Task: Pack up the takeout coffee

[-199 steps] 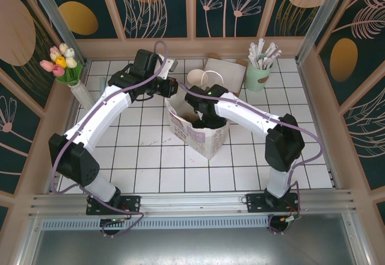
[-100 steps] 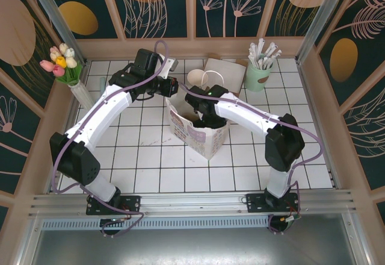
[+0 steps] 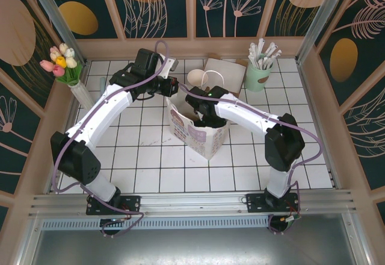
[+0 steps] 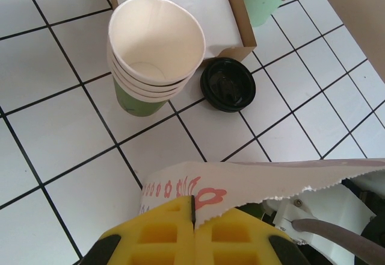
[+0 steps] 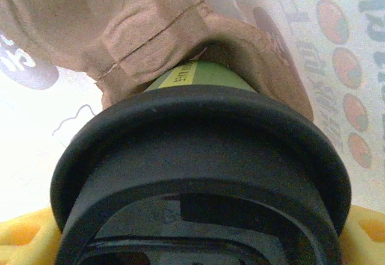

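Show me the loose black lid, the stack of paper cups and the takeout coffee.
loose black lid (image 4: 228, 84): left wrist view, centre of top.
stack of paper cups (image 4: 157, 42): left wrist view, inside top cup.
takeout coffee (image 5: 198, 150): right wrist view, black lid.

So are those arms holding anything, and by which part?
The left gripper pinches the white paper bag by its top edge. The right gripper, inside the bag, appears to clasp the takeout coffee at its black lid.
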